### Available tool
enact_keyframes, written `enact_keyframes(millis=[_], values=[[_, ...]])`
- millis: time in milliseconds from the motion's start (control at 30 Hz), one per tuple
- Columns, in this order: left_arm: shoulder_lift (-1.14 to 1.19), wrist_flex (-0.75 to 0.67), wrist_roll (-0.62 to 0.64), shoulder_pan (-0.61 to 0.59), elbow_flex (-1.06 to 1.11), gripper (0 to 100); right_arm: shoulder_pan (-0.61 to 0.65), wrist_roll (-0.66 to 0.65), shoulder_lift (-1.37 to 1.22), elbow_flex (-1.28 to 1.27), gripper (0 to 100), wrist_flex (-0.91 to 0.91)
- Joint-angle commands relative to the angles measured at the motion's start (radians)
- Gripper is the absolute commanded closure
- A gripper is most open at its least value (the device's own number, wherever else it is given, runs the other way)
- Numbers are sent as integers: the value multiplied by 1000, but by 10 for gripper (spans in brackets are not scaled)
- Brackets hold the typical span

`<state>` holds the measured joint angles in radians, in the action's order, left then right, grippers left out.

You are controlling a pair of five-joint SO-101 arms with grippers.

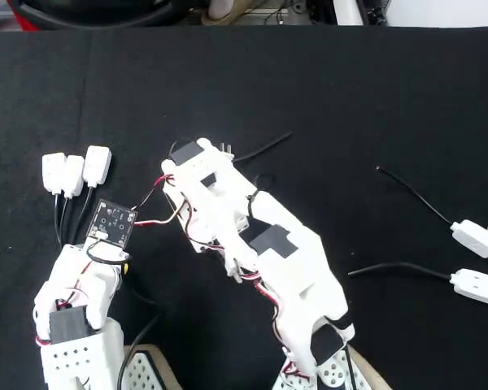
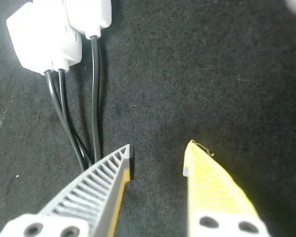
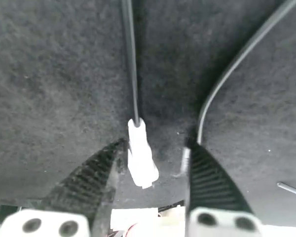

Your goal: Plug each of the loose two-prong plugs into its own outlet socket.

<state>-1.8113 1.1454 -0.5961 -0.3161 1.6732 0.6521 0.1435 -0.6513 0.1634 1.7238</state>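
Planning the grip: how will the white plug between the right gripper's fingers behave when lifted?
The white two-prong plug looks small, so probably light. Its thin black cord trails away, so it likely flops and tugs. Smooth-sided, the plug may slip.

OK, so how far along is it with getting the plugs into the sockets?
Done: nothing; the three sockets on the left have no plug in them. In hand: one plug sits at the right tool, short of the sockets; whether it is gripped is unclear. The left tool is open beside the sockets' cords. Left: that plug and two loose plugs on the far right.
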Motion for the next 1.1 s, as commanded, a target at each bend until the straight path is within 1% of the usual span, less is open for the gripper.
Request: enact_keyframes(millis=[0,100,267,333,533,667,800,1067], values=[[-8,2,-3,-10,-4,819,-8,-6,2,-1,883,41],[-8,2,-3,-10,-4,819,3,-6,2,-1,884,41],[-8,2,-3,-10,-4,819,75,-6,2,-65,885,41],[-8,2,-3,-10,-4,819,84,-6,2,-81,885,41],[-8,2,-3,-10,-4,819,63,-6,2,-42,890,40],[-8,3,-3,-10,-4,819,44,-8,2,-5,942,37],[-8,3,-3,-10,-4,819,25,-8,1,12,942,37],[-8,3,-3,-10,-4,819,25,-6,1,24,931,37]])
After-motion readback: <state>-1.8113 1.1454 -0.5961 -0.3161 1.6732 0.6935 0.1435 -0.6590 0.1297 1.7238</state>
